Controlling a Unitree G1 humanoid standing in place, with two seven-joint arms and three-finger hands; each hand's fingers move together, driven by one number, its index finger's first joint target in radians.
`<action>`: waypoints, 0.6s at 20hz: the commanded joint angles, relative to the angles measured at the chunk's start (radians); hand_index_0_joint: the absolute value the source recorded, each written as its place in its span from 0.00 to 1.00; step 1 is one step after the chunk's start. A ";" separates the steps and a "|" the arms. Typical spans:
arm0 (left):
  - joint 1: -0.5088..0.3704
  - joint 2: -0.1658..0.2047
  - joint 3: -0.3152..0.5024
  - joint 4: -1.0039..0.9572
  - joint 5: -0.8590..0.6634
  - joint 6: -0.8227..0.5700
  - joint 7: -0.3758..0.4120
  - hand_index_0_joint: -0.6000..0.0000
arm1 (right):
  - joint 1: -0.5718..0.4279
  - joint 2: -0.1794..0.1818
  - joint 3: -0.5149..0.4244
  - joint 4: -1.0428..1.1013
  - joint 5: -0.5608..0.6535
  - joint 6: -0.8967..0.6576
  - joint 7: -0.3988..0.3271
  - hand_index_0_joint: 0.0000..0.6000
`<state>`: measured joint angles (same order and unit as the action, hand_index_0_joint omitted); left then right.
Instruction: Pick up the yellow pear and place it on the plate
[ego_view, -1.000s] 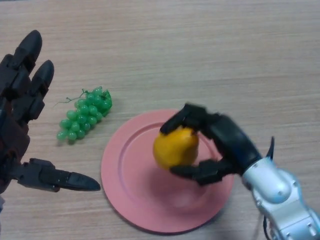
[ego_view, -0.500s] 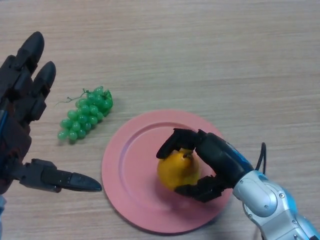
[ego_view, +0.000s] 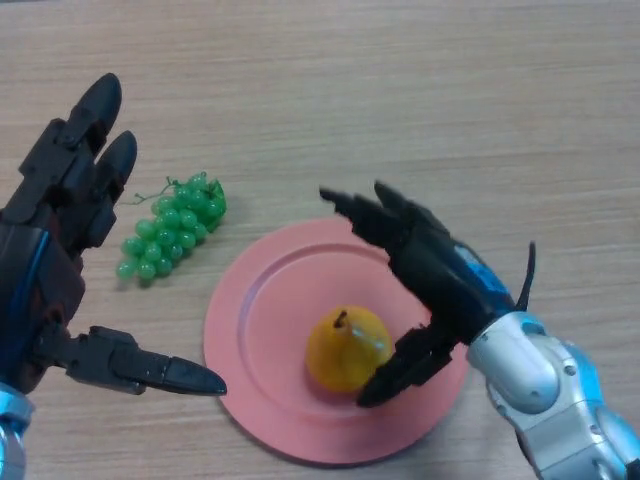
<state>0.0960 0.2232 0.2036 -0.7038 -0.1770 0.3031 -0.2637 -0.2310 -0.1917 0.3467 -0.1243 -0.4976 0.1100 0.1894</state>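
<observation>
The yellow pear (ego_view: 347, 349) stands upright on the pink plate (ego_view: 262, 300), a little right of the plate's middle. My right hand (ego_view: 430, 275) is open just right of the pear. Its fingers stretch over the plate's far rim and its thumb points at the pear's lower right side. Whether the thumb tip touches the pear is hard to tell. My left hand (ego_view: 50, 250) hovers open at the left edge of the view, fingers pointing away from me and thumb pointing toward the plate.
A bunch of green grapes (ego_view: 172, 227) lies on the wooden table (ego_view: 450, 110) just left of the plate, between the plate and my left hand.
My right hand lowered the pear onto the plate and let go of it, its fingers spreading straight. My left hand shifted slightly to the right.
</observation>
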 joint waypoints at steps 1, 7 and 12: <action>-0.025 0.022 0.018 -0.055 -0.008 -0.122 0.013 1.00 | -0.007 0.002 -0.147 -0.161 0.088 -0.040 0.022 0.00; -0.051 0.039 0.045 -0.038 -0.054 -0.103 -0.006 1.00 | 0.174 -0.034 -0.371 -0.611 0.451 0.280 0.074 0.00; -0.079 0.053 0.052 0.003 -0.008 -0.136 0.001 1.00 | 0.245 -0.052 -0.438 -0.723 0.561 0.341 0.043 0.00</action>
<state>0.0438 0.2390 0.2079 -0.6517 -0.1823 0.3036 -0.2640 0.0373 -0.2202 -0.0299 -0.7842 0.0272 0.5557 0.2631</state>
